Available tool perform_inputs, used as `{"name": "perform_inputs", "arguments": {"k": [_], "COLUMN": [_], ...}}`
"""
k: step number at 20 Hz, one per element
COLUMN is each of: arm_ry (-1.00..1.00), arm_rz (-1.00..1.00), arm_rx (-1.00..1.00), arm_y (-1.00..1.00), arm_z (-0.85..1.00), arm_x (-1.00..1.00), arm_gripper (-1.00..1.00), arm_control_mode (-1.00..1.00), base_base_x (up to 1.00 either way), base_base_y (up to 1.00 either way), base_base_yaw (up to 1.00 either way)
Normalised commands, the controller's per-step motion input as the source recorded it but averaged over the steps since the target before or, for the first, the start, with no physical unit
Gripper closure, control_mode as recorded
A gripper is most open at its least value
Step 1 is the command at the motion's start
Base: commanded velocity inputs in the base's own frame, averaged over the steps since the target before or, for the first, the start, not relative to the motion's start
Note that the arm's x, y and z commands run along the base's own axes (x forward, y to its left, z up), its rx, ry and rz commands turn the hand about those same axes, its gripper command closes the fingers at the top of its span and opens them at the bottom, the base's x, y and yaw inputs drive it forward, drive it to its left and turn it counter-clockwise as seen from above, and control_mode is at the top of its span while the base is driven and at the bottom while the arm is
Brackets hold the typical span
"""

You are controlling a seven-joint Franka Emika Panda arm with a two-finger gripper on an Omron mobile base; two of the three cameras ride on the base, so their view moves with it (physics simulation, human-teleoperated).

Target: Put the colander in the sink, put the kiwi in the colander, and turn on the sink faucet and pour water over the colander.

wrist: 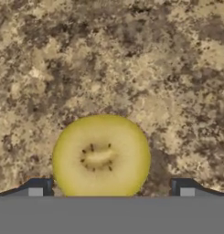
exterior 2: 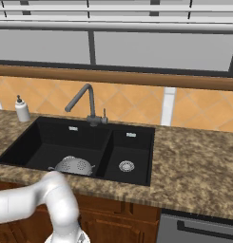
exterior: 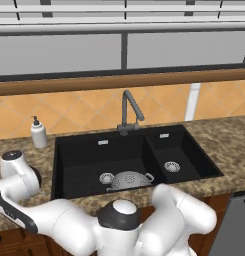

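On speckled counter (wrist: 131, 59), kiwi (wrist: 101, 156) lying flat between spread jaws of gripper (wrist: 111, 188), ungripped. Colander (exterior: 130, 179) resting dome-up near sink (exterior: 74, 150) front edge. Risk: slipping off rounded fruit; rolling off inverted colander.

One colander (exterior: 128, 179), one kiwi (wrist: 101, 156), one sink faucet (exterior: 128, 111), one soap bottle (exterior: 38, 133) and two sink (exterior: 84, 150) basins are counted.
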Motion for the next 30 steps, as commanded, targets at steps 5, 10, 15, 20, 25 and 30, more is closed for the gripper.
{"name": "perform_inputs", "arguments": {"k": [5, 10, 15, 20, 25, 30], "arm_ry": [0.01, 0.03, 0.00, 0.00, -0.07, -0.04], "arm_rz": [0.02, 0.01, 0.00, -0.01, -0.08, -0.14], "arm_rx": [0.00, 0.00, -0.04, -0.11, -0.10, -0.10], "arm_y": [0.28, 0.25, 0.01, -0.46, -0.92, -1.00], "arm_z": [-0.25, -0.24, -0.06, 0.00, 0.18, 0.24], "arm_x": [0.24, 0.09, -0.18, -0.50, -0.05, 0.16], "arm_gripper": [-1.00, 1.00, 1.00, 1.00, 1.00, 1.00], "arm_control_mode": [-1.00, -1.00, -1.00, -1.00, -1.00, -1.00], "base_base_x": [0.00, 0.00, 0.00, 0.00, 0.00, 0.00], "base_base_y": [0.00, 0.00, 0.00, 0.00, 0.00, 0.00], "base_base_yaw": [0.00, 0.00, 0.00, 0.00, 0.00, 0.00]}}
